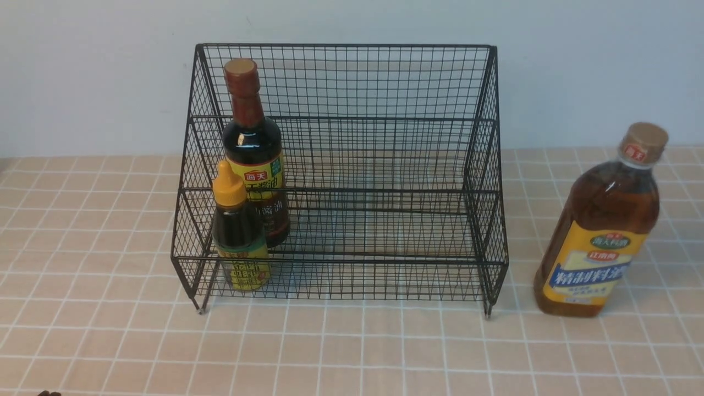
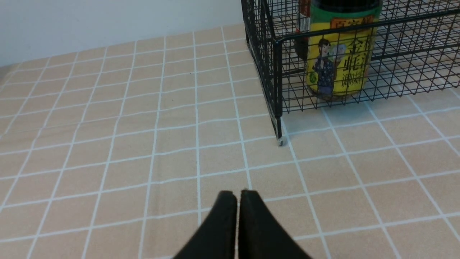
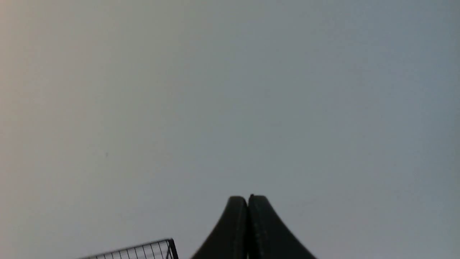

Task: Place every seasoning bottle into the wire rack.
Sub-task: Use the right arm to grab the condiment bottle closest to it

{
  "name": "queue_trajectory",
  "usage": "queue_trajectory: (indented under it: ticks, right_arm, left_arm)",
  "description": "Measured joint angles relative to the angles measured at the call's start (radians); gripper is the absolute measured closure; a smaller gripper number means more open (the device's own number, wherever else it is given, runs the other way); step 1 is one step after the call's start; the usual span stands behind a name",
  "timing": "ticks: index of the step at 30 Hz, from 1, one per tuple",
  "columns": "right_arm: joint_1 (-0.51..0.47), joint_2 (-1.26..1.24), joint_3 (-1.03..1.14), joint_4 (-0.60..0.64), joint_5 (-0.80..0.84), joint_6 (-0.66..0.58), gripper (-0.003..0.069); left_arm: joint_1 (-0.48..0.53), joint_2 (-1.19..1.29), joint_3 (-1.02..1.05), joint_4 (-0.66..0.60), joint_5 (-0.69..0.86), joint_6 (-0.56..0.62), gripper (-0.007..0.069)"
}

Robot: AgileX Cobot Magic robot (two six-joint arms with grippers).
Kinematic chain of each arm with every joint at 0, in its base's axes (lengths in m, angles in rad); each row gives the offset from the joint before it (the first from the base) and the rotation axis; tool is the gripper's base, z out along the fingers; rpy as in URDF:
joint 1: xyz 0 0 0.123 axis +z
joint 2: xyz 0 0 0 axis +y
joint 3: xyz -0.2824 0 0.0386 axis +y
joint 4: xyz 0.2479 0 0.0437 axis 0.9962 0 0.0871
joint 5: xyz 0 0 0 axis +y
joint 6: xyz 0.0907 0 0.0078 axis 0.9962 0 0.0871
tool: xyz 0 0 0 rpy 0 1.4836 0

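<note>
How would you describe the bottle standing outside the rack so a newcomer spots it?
Find the large black wire-mesh rack at the middle of the beige tiled tabletop. To the robot's right of it, apart from the mesh, stands a big amber bottle with a yellow-and-blue label. The small yellow-capped bottle and tall soy-sauce bottle are dark and sit inside the rack.

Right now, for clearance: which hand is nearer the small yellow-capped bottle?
Left. The left hand is low over the tiles, well in front and to the left of the wire rack corner holding the small yellow-capped bottle. The right hand faces the wall above the rack's top edge.
</note>
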State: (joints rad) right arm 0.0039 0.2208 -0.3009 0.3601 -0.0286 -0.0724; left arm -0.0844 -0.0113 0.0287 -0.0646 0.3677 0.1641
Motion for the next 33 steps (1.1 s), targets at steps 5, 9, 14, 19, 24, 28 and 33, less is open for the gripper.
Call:
queue_trajectory:
  ticks: [5, 9, 14, 19, 24, 28, 33]
  right_arm:
    - [0.000, 0.286, -0.172, -0.090, 0.102, -0.002, 0.0619]
    - [0.000, 0.473, -0.283, -0.096, 0.135, -0.007, 0.0549]
    - [0.041, 0.611, -0.380, -0.089, 0.155, -0.010, 0.0433]
    - [0.159, 0.754, -0.445, -0.098, 0.146, -0.040, 0.0234]
    - [0.176, 0.853, -0.446, -0.105, 0.115, -0.062, 0.0088]
    - [0.176, 0.924, -0.446, -0.108, 0.112, -0.072, 0.0042]
    - [0.176, 0.997, -0.446, -0.111, 0.117, -0.088, 0.0046]
  left_arm:
    - [0.000, 0.000, 0.000, 0.000, 0.001, 0.000, 0.0631]
    - [0.000, 0.000, 0.000, 0.000, 0.001, 0.000, 0.0631]
    - [0.000, 0.000, -0.001, 0.000, 0.001, 0.000, 0.0631]
    - [0.000, 0.000, -0.001, 0.000, 0.001, -0.002, 0.0631]
    - [0.000, 0.000, -0.001, 0.000, 0.001, -0.003, 0.0631]
    - [0.000, 0.000, -0.001, 0.000, 0.002, -0.003, 0.0631]
    - [0.000, 0.000, -0.001, 0.000, 0.002, -0.003, 0.0631]
